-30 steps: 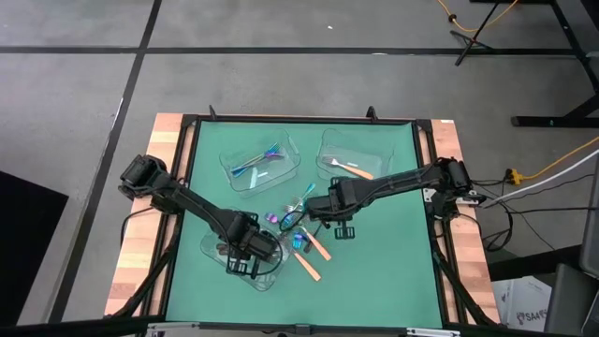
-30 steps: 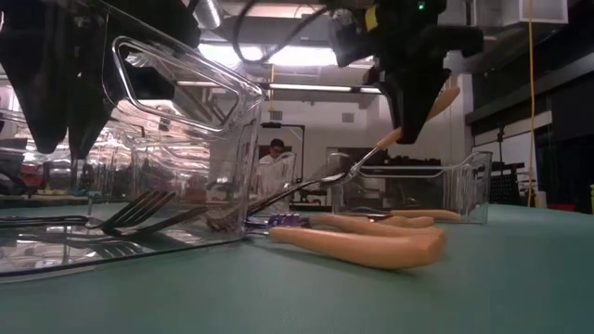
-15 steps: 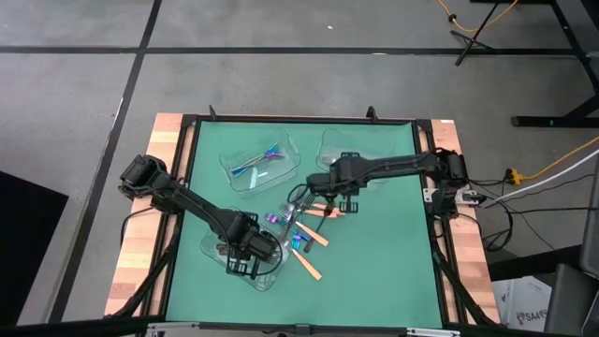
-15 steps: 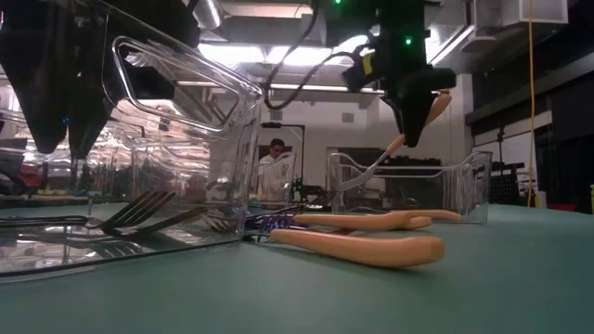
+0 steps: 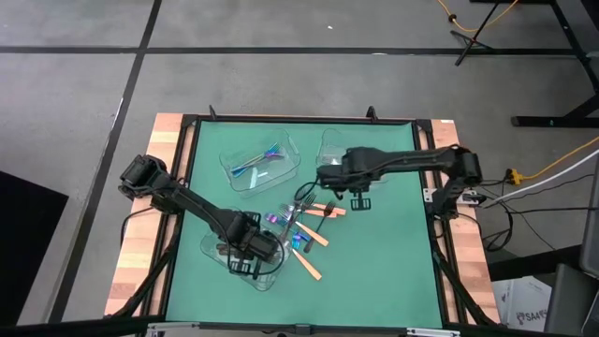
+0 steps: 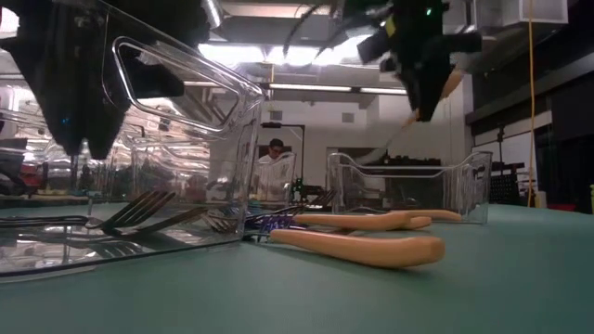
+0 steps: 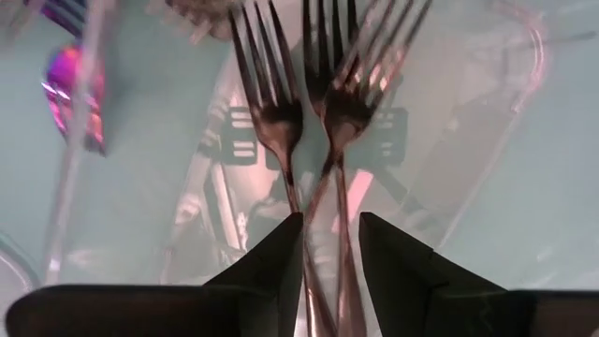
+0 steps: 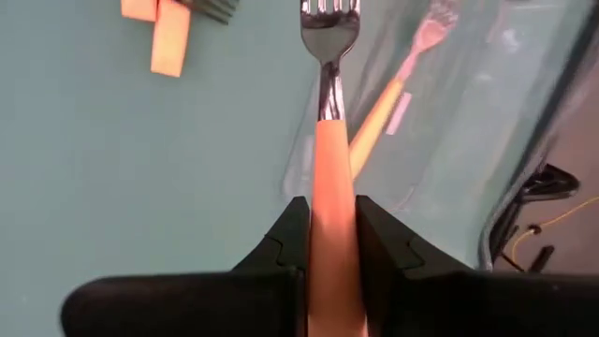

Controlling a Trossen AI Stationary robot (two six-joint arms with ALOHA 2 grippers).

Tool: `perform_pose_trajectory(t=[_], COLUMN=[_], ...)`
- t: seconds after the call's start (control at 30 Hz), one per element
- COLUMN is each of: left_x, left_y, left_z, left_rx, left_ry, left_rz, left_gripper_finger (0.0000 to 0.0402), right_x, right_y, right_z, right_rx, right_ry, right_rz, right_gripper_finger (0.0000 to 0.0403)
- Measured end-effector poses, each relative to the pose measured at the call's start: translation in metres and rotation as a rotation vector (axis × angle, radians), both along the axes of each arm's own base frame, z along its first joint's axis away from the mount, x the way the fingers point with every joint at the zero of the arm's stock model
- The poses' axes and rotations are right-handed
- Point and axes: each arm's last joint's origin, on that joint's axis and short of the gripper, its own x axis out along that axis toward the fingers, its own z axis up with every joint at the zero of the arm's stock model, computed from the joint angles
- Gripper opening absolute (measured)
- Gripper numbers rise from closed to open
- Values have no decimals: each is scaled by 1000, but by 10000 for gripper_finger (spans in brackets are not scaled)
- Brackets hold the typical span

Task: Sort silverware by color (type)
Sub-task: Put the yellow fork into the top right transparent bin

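Left gripper [image 5: 245,255] is held partly open over the nearest clear tray [image 5: 267,278] at the counter's front, its dark fingers [image 7: 271,271] standing just above two dark forks [image 7: 323,103] that lie side by side inside, tines pointing away from the wrist. Nothing is gripped there. The tray is a thin, glossy, see-through plastic with rounded corners, and its walls are seen tall in the low view [image 6: 186,102].

Just beyond that tray, a loose pile of silverware [image 5: 301,234] is spread on the green counter [image 5: 384,262]: smooth orange-handled pieces [image 6: 362,246], iridescent blue and purple pieces [image 5: 298,241] and slim dark tines. Open green surface is left to the right of the pile and along the front edge.

Farther back, the right gripper [image 5: 329,174] is closed on an orange-handled fork [image 8: 329,140] with silver tines, carried in the air at the near rim of the back right tray [image 5: 328,142]. One more orange-handled fork [image 8: 398,84] is seen lying in that tray. In the back left tray [image 5: 234,178], iridescent utensils [image 5: 262,159] are gathered.

A black frame [image 5: 299,120] is set around the mat, with wooden counter edge [image 5: 140,253] outside it.
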Motion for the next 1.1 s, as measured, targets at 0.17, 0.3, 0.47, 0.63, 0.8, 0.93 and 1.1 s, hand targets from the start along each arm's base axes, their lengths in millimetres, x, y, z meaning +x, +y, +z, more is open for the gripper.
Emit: perform_pose_trajectory(t=[0.17,0.3,0.47,0.63,0.8,0.93,1.1], left_x=[2,2,1,0,-3,-6,-7], left_y=[-1,-2,-4,-7,-14,-19,-21], left_z=[0,0,0,0,0,0,0], left_rx=[-2,-4,0,0,-5,-6,-6], left_ry=[-26,-32,-34,-34,-34,-33,-33], left_rz=[2,-1,-9,7,26,15,9], left_gripper_finger=[101,101,101,101,101,101,101], right_x=[-16,-29,-43,-48,-52,-55,-59], right_y=[-7,-18,-37,-58,-81,-98,-116], right_z=[28,47,60,48,17,-10,-35], right_rx=[-21,-61,-153,-161,-138,-53,38], right_ry=[-119,-222,-293,-338,-307,-322,-392], right_rz=[-23,-83,-181,-253,-301,-324,-344], right_gripper_finger=[40,40,40,40,40,40,40])
